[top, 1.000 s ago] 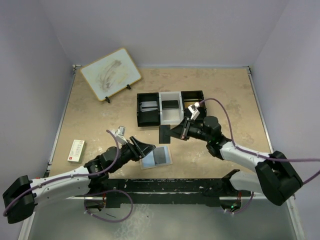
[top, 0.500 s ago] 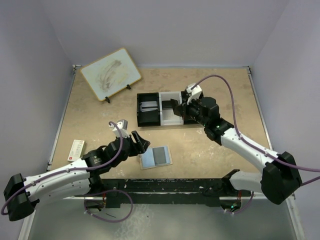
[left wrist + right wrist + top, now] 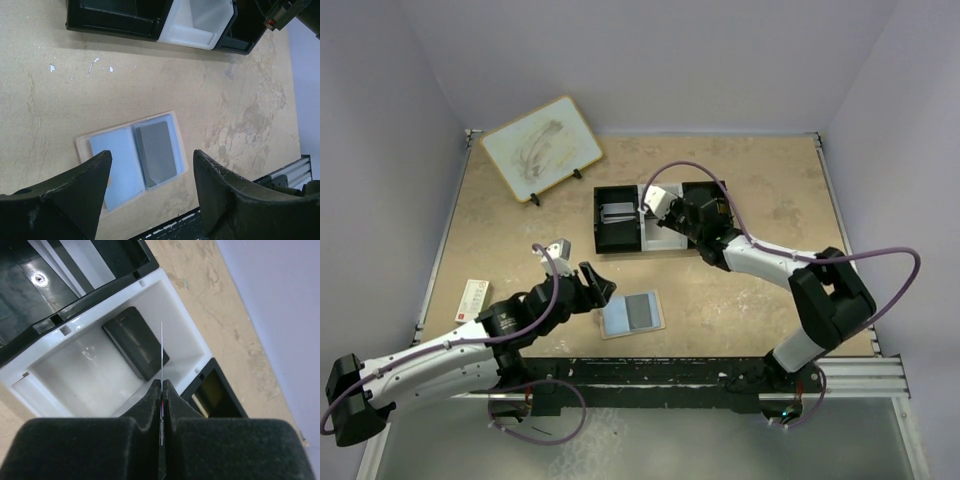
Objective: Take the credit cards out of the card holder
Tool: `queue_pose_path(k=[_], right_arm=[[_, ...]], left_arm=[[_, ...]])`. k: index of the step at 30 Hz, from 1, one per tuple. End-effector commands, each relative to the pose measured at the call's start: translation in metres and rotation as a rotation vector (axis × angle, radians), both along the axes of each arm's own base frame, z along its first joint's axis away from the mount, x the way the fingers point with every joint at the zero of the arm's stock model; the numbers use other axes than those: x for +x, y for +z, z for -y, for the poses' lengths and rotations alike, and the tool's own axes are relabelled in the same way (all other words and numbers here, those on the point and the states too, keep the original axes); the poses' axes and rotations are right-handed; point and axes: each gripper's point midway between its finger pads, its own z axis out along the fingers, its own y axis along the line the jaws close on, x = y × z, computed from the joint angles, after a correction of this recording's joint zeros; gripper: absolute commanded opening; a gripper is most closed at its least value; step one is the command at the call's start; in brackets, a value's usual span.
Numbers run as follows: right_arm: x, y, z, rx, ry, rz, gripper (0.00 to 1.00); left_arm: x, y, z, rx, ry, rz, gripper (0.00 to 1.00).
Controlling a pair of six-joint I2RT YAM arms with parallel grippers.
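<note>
At the left edge of the top view a red-and-white box (image 3: 473,300) is lying on the table (image 3: 510,235), and a whiteboard (image 3: 541,147) is leaning at upper left. The left gripper (image 3: 602,286) is hovering left of centre, its fingers spread wide and gripping nothing. Just right of it the holder (image 3: 632,314) is lying open and flat, with a grey card (image 3: 156,153) sitting in its right half. Above it, at centre, the tray (image 3: 598,218) is sitting with a silvery card (image 3: 617,212) in its left black bay and a dark card (image 3: 136,342) in its white middle bay. The right gripper (image 3: 162,386) is hanging over that white bay, pinching a thin card (image 3: 162,347) seen edge-on.
</note>
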Motion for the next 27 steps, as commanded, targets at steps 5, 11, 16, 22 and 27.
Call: queue_pose_path(k=[5,11,16,22,27], right_arm=[[0.027,0.024,-0.023,-0.079,0.118,0.165,0.0],[0.039,0.013,-0.027,-0.152,0.14,0.184,0.0],[0.047,-0.002,-0.032,-0.194,0.164,0.199,0.0],[0.062,-0.011,-0.043,-0.217,0.19,0.194,0.0],[0.07,-0.023,-0.047,-0.236,0.19,0.174,0.0]], left_arm=[[0.002,0.017,-0.008,0.018,0.013,0.04,0.65],[0.001,0.02,-0.011,0.006,0.021,0.046,0.66],[0.001,0.023,-0.013,0.0,0.028,0.053,0.66],[0.002,0.025,-0.012,0.002,0.025,0.057,0.66],[0.003,0.028,-0.013,0.014,0.028,0.063,0.66]])
